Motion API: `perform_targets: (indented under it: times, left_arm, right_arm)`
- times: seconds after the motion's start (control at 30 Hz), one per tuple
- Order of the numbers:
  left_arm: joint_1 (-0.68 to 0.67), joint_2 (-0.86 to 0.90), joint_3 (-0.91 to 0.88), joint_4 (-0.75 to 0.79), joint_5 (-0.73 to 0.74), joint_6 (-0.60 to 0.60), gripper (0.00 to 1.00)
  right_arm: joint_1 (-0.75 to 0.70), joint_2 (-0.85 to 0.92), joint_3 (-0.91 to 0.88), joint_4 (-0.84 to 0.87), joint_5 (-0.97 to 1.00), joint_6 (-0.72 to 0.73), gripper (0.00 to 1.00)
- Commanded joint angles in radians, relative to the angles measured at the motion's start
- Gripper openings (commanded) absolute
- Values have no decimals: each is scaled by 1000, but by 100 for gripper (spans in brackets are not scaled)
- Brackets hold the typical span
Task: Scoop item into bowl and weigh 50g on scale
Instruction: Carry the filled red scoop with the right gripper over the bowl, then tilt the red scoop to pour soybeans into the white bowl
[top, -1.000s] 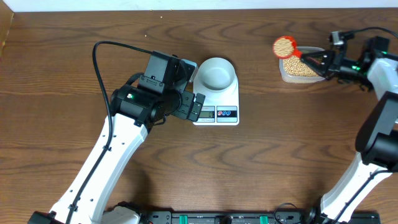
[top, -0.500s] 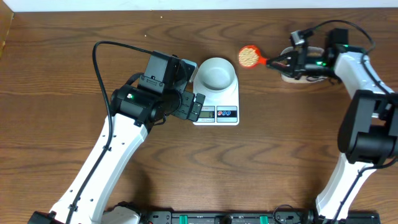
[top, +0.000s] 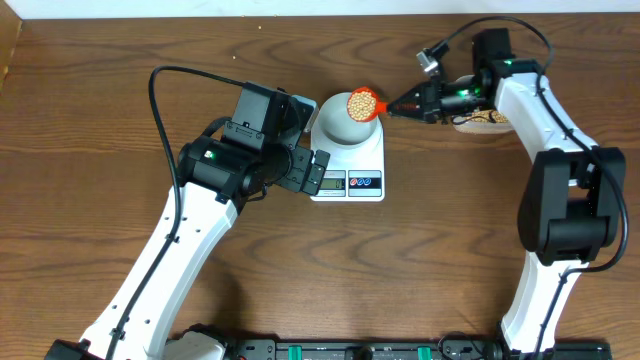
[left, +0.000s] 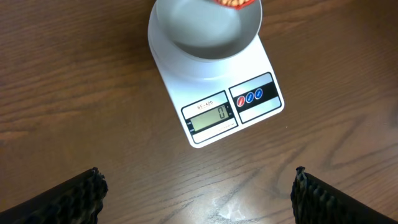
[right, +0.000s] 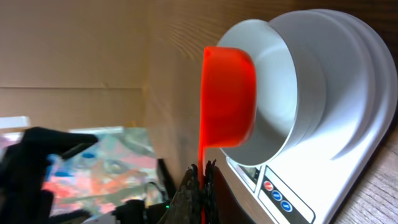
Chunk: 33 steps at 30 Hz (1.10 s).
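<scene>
Reaching across from the table's 5 o'clock corner, your right arm is stretched long and low toward the middle, its forearm passing over the clear tub (top: 492, 124) so that only part of the tub shows. The right gripper (top: 412, 100) is pinched tight on the thin handle of the orange scoop (top: 362, 104), and the right wrist view shows the fingers (right: 189, 190) closed flat against that handle. The scoop is heaped with beans (top: 361, 102) and hangs above the bowl (top: 336, 124) at its 2 o'clock rim; seen from the right wrist, it is level with its mouth up. The bowl stands on the scale (top: 368, 160), covering the rear of the platform, and looks bare inside from the left wrist camera. The scale's display (left: 211, 117) reads 0 and lies on the 6 o'clock edge, with the buttons (left: 249, 97) just beside it at 3 o'clock. Your left arm rises from the table's 7 o'clock edge and bends over the scale's 9 o'clock side, where the left gripper (top: 316, 172) hovers beside the front corner with its jaws spread wide and nothing between them. More beans show in the tub at 3 o'clock from the scale, well apart from it on the wooden table (top: 450, 250).
</scene>
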Motion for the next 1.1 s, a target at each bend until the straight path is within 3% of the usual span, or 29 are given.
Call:
perform_targets:
  times: [0.0,0.47,1.07]
  left_arm:
    - [2,-5,8,-3,9,-8,97]
    - [2,-5,7,-2,9,-8,97]
    - [2,-5,7,-2,8,-8,97]
  right_arm:
    - [39,-31,35,-4,105,13,1]
    - [157,-111,39,18,388,4,1]
    - [206,-123,39,17,528,-91,1]
